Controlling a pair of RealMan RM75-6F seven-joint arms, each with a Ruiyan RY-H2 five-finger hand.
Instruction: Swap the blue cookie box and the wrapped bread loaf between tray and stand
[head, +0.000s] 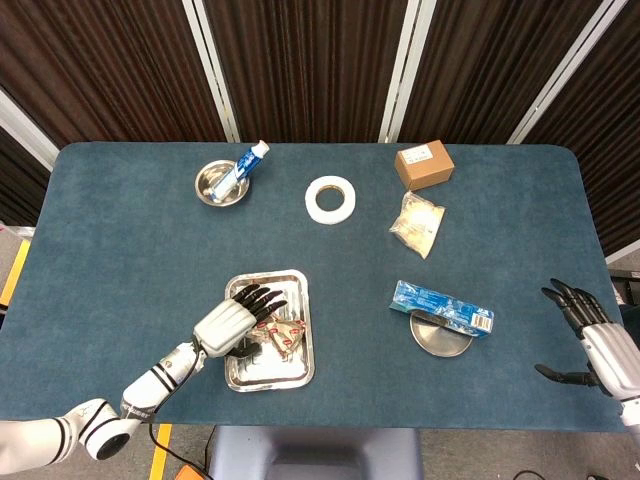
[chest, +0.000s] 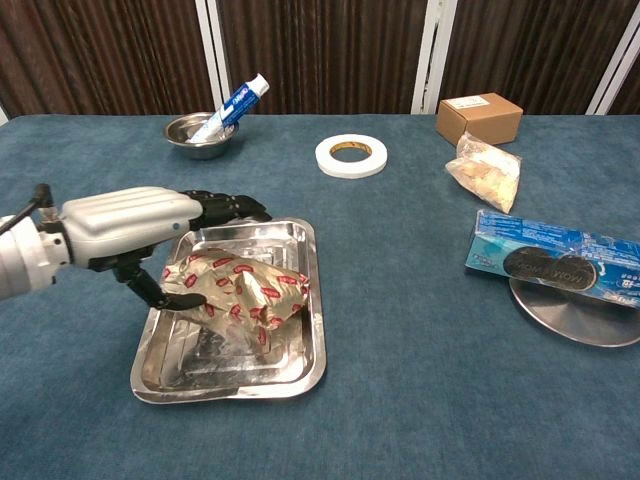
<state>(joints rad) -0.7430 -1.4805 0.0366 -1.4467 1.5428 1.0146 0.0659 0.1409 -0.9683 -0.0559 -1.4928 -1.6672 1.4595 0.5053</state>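
The wrapped bread loaf (head: 283, 335) (chest: 245, 290), in gold foil with red marks, lies in the steel tray (head: 265, 279) (chest: 232, 363) near the table's front. My left hand (head: 235, 318) (chest: 140, 225) hovers over the loaf's left end with fingers stretched out and apart; its thumb is down beside the wrapper. The blue cookie box (head: 441, 308) (chest: 555, 262) rests across the round metal stand (head: 440, 340) (chest: 580, 322) to the right. My right hand (head: 595, 335) is open above the table's right edge, seen only in the head view.
A small steel bowl (head: 222, 183) (chest: 200, 130) holding a toothpaste tube sits at the back left. A white tape roll (head: 331, 198) (chest: 351, 155), a brown cardboard box (head: 424, 165) (chest: 479, 117) and a clear snack bag (head: 417, 224) (chest: 485, 170) lie at the back.
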